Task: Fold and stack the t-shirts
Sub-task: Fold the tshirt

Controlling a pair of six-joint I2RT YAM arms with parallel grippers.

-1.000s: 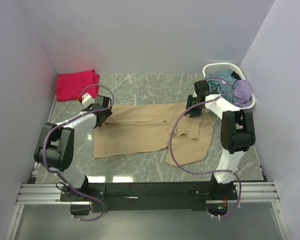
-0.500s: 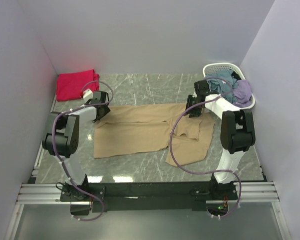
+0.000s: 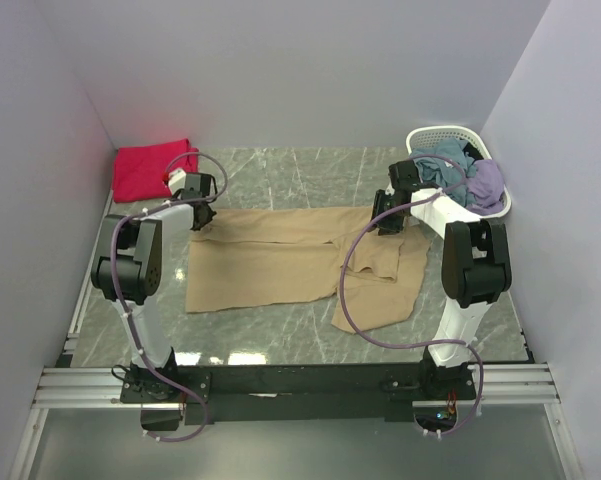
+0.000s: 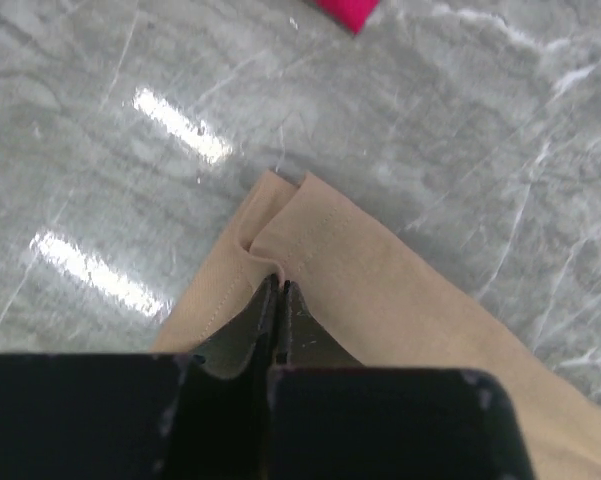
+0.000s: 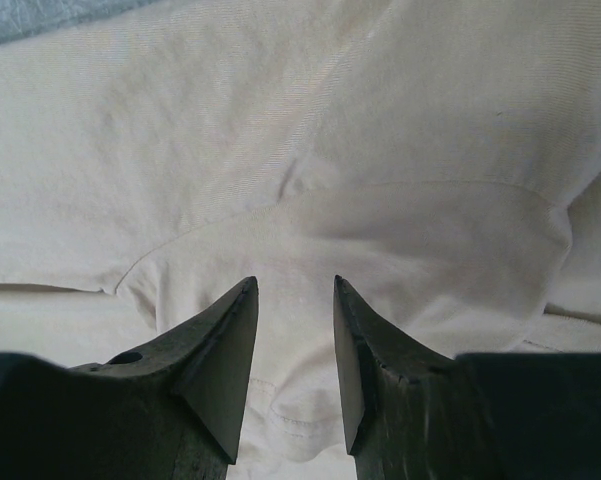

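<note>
The tan t-shirt (image 3: 280, 260) lies spread flat across the middle of the table. My left gripper (image 3: 198, 218) is at its far left corner. In the left wrist view the left gripper (image 4: 278, 285) is shut, with a raised fold of the tan t-shirt (image 4: 380, 290) pinched at the tips. My right gripper (image 3: 388, 222) hovers over the shirt's far right part. In the right wrist view the right gripper (image 5: 292, 285) is open, and wrinkled tan t-shirt (image 5: 330, 150) shows in the gap between its fingers. The red-pink t-shirt (image 3: 152, 168) lies folded in the far left corner; its edge (image 4: 345, 8) shows at the top of the left wrist view.
A white lattice basket (image 3: 430, 133) stands at the far right corner, heaped with blue-grey and purple clothes (image 3: 462, 172). Walls close in the table on the left, back and right. A purple cable (image 3: 352, 300) loops from the right arm over the tan shirt.
My left gripper has moved toward the far left corner of the tan t-shirt and closed on it. The right arm has not moved.
</note>
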